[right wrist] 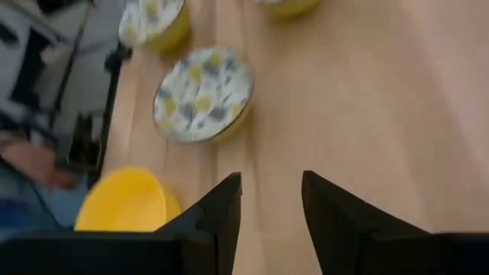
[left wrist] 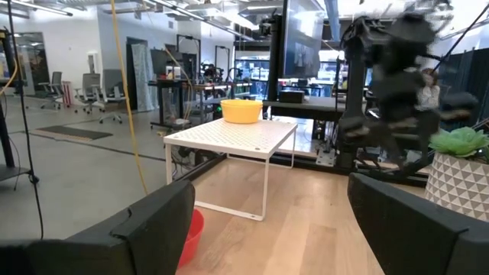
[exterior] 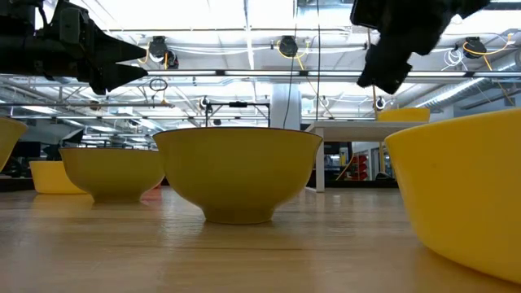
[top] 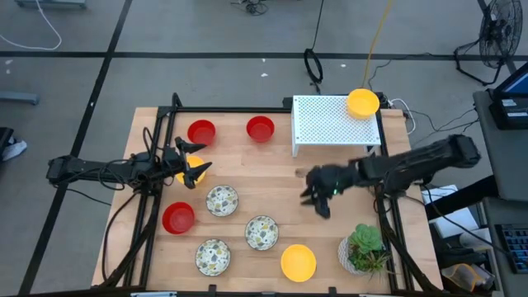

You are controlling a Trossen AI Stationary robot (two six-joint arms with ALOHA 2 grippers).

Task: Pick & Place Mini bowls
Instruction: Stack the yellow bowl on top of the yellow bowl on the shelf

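Grippers both gape empty; right gripper [top: 318, 200] should centre over a yellow bowl rim, left gripper [top: 191, 169] waiting.

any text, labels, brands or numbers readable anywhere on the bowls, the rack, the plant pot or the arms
None can be read in any view.
Mini bowls: only a speckled pattern inside some, no lettering.
White perforated rack: plain holes, no label.
Plant pot: a geometric relief, no words.
Left gripper and right gripper: dark, no marking visible.
Screens in the room behind: too blurred to read.
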